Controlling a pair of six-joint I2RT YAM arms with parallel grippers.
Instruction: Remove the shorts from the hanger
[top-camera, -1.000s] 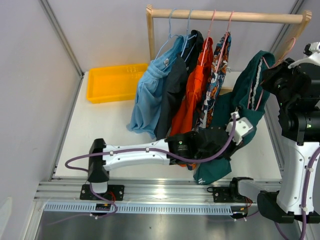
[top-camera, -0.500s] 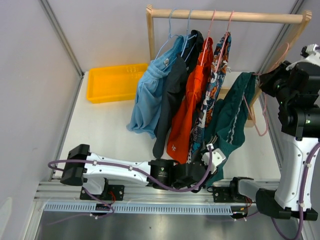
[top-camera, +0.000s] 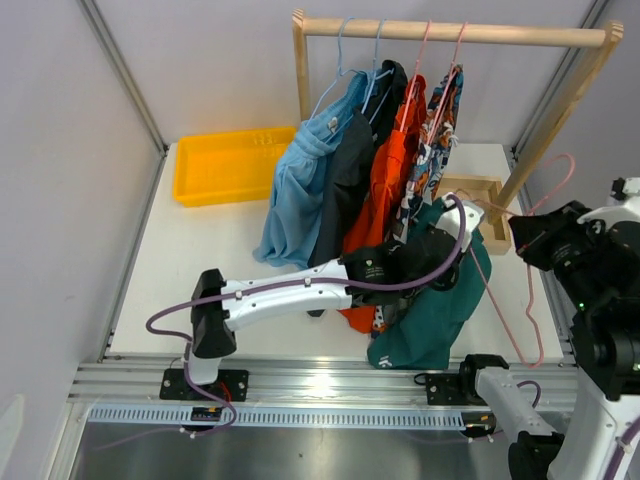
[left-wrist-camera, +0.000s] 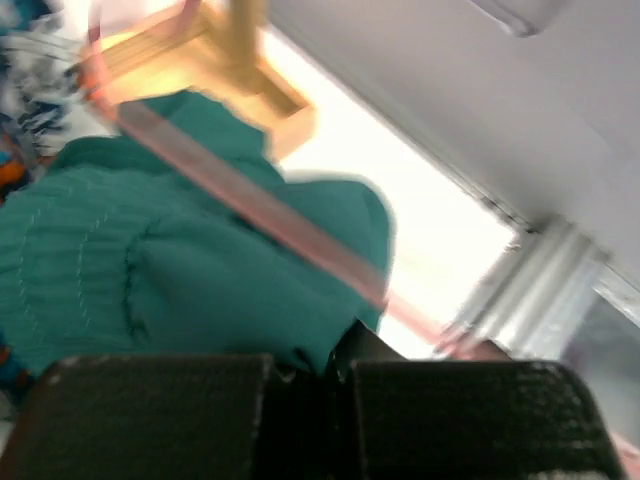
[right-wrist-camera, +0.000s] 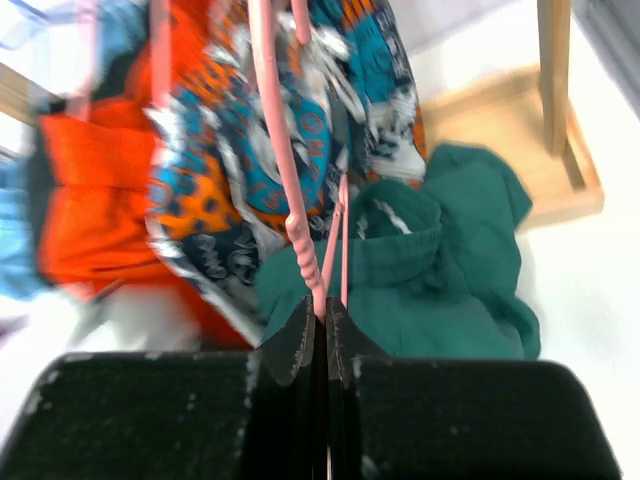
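A wooden rack (top-camera: 450, 32) stands at the back of the white desk (top-camera: 200, 240), with a yellow tray (top-camera: 225, 165) to its left; four pairs hang from its rail on hangers, side by side: light blue shorts (top-camera: 295, 190), charcoal shorts (top-camera: 345, 185), orange shorts (top-camera: 385, 185) and patterned shorts (top-camera: 432, 150). The left arm (top-camera: 280, 295) reaches across in front of these hanging pairs and hides part of them.

The dark green shorts (top-camera: 435, 315) are off the rail; they sag in a bunched heap towards the desk just right of the patterned pair, near the rack's wooden foot (right-wrist-camera: 560, 150). In the left wrist view, which is blurred, the left jaws are pressed almost together with a fold of the green cloth (left-wrist-camera: 150, 270) pinched between them; the rest of the cloth bulges straight ahead of the jaws.

The pink hanger (right-wrist-camera: 275, 150) is apart from the rail; the right jaws are clamped on its wire, and the right arm (top-camera: 590, 270) holds it out to the right of the rack. The hanger's bar crosses in front of the green shorts (right-wrist-camera: 430, 280); whether the cloth is wholly free of it cannot be told.
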